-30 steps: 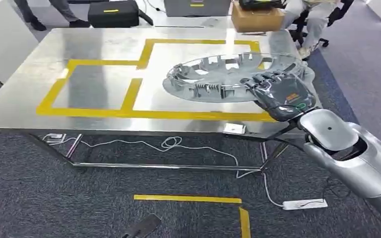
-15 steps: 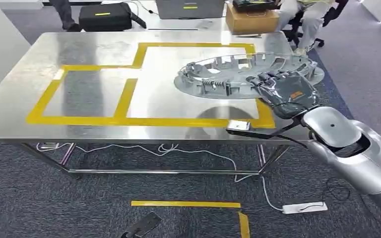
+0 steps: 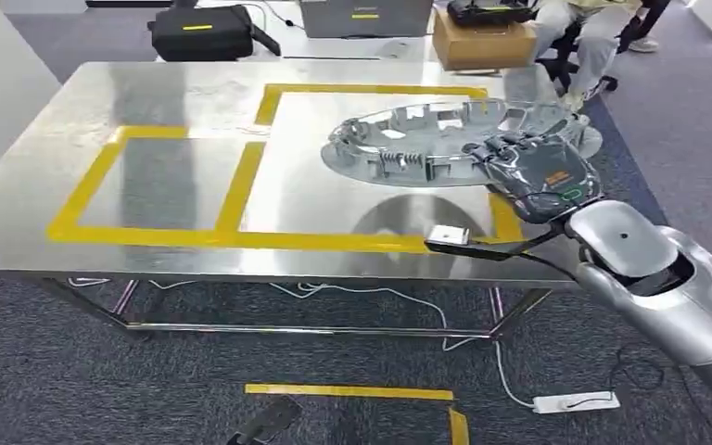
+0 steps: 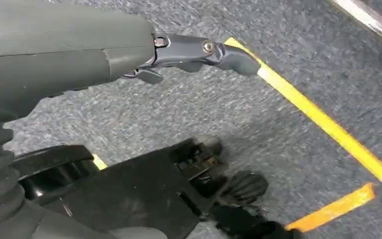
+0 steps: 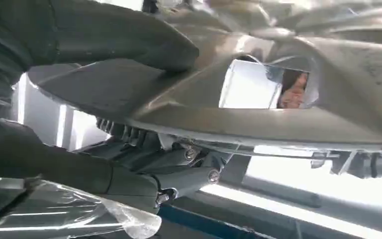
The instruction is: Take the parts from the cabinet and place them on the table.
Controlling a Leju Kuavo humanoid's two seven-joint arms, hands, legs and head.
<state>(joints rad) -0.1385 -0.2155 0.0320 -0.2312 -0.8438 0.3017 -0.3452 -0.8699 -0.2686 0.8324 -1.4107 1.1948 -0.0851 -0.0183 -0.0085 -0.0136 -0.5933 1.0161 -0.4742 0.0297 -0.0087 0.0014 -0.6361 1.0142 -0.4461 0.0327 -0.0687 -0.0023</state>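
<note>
One right hand [image 3: 540, 172] grips the big grey part [image 3: 445, 141] over the table's [image 3: 176, 185] right edge; next, set it down flat and let go.

Part [image 3: 426, 139] above table [image 3: 167, 93] right half, in right hand [image 3: 538, 171].

You see the right hand [image 3: 538, 171] covering the near rim of the grey part [image 3: 426, 139], so its fingertips there stay hidden; the seated person [image 3: 593, 32] is cut off at the top edge; the right wrist view blurs the part's edges.
</note>
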